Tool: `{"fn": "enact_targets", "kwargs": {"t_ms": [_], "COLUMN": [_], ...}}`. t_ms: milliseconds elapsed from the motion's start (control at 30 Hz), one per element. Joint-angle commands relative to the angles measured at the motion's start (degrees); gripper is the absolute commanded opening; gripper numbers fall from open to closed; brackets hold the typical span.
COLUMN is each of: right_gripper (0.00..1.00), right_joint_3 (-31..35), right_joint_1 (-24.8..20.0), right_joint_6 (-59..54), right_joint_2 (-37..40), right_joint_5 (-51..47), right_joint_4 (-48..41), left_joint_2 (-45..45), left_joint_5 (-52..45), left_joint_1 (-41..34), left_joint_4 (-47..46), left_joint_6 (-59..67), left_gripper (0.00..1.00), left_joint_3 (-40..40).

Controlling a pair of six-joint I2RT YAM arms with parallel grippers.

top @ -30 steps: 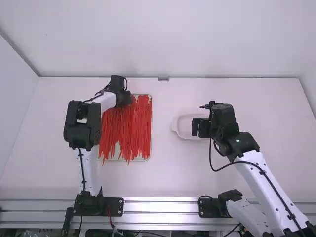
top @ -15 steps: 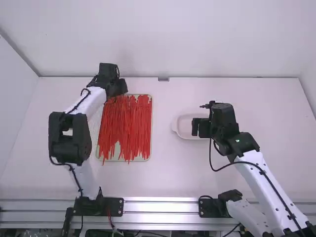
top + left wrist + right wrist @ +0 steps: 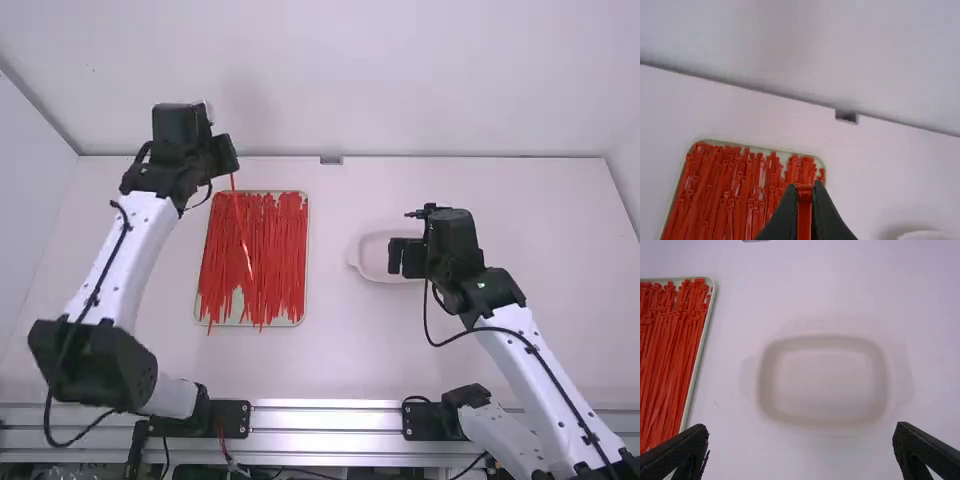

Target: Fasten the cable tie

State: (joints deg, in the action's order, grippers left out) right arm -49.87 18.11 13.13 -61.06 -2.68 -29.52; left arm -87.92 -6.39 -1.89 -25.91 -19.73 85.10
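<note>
The left pincer (image 3: 804, 192) is clamping a single red cable tie (image 3: 804, 220), its fingertips pressing together on the strip; it is hovering above the far end of the tray (image 3: 305, 250), and the tie is hanging down over the pile of ties (image 3: 262, 262) lying there. The tie is looking light, thin and springy, and is probably inclined to be bending and slipping under a loose pinch; gripping close to one end is seeming wisest, leaving the rest free for threading. The right pincer (image 3: 800, 455) is standing wide apart, holding nothing, over the white dish (image 3: 822, 341) on the table (image 3: 500, 200).
</note>
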Motion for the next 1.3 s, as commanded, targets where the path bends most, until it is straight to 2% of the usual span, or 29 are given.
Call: {"fn": "enact_targets", "kwargs": {"t_ms": [0, 233, 467, 767, 1067, 1267], "right_gripper": [0.98, 0.98, 0.98, 0.98, 0.98, 0.99], "right_joint_3": [-1.81, -1.81, -1.81, -1.81, -1.81, -1.81], "right_joint_1": [0.07, 1.86, 5.03, 10.60, 16.37, 19.67], "right_joint_6": [0.09, 0.07, -0.11, -3.02, -0.70, 4.44], "right_joint_2": [-0.46, -0.44, -0.44, -0.44, -0.44, -0.44], "right_joint_5": [0.07, 0.33, 9.49, 20.48, 20.70, 20.70], "right_joint_4": [0.13, 0.17, 2.05, 5.55, 13.16, 21.40], "left_joint_2": [6.10, 20.68, 38.51, 53.31, 55.60, 51.67], "left_joint_5": [-0.07, -0.22, -0.26, -0.24, -0.94, -3.78], "left_joint_1": [-0.37, -1.03, -3.82, -10.91, -11.32, -11.23], "left_joint_4": [-0.48, 3.39, 10.60, 16.15, 18.25, 26.03], "left_joint_6": [0.02, -1.62, -6.62, -9.53, -14.01, -15.69], "left_gripper": [0.01, 0.02, 0.01, 0.01, 0.02, 0.02], "left_joint_3": [-2.08, -13.92, -30.23, -43.30, -47.28, -47.63]}}
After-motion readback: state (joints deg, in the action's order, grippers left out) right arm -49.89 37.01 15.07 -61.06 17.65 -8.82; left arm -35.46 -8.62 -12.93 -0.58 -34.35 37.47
